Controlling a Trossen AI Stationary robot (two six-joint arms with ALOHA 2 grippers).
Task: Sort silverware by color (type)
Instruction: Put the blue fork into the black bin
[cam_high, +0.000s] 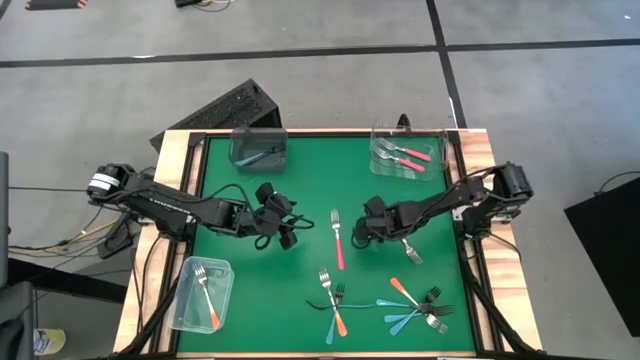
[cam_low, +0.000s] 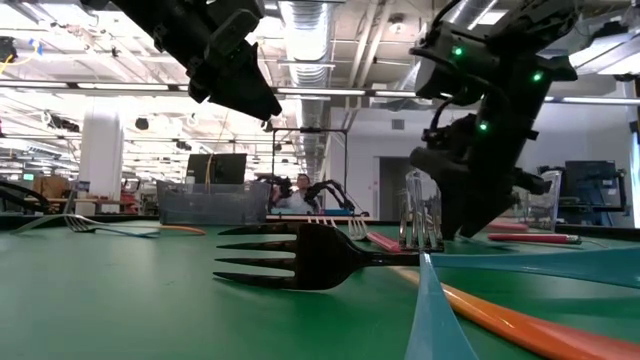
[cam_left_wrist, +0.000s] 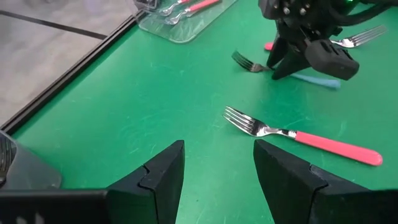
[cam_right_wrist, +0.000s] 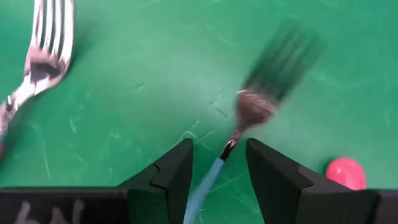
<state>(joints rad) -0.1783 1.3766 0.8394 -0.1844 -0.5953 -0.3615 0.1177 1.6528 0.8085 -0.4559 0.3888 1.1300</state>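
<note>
Dark fork lies closest to the low camera, tines at 9 o'clock, silhouetted; an orange handle and a teal one cross in front of it, both cut off at the frame edge.

Right gripper sits low over the green mat, right of centre. A blue-handled fork runs between its fingers: slim plastic handle in the gap, metal tines blurred beyond. Fingers flank the handle; the gap is wider than the handle, so it's not clamped, just straddled.

Left gripper is left of centre, above the mat, jaws apart, holding nothing. Just past it, at 3 o'clock, a pink-handled fork lies flat, tines at 12.

Loose pile of orange and teal forks at the mat's 5 o'clock, handles crossing; count unclear.

Clear plastic containers:
- 1 o'clock corner: pink-handled forks
- 11 o'clock: a teal-handled fork, hard to see through the dark-tinted wall
- 7 o'clock, on the mat, at its left edge: an orange-handled fork
</note>
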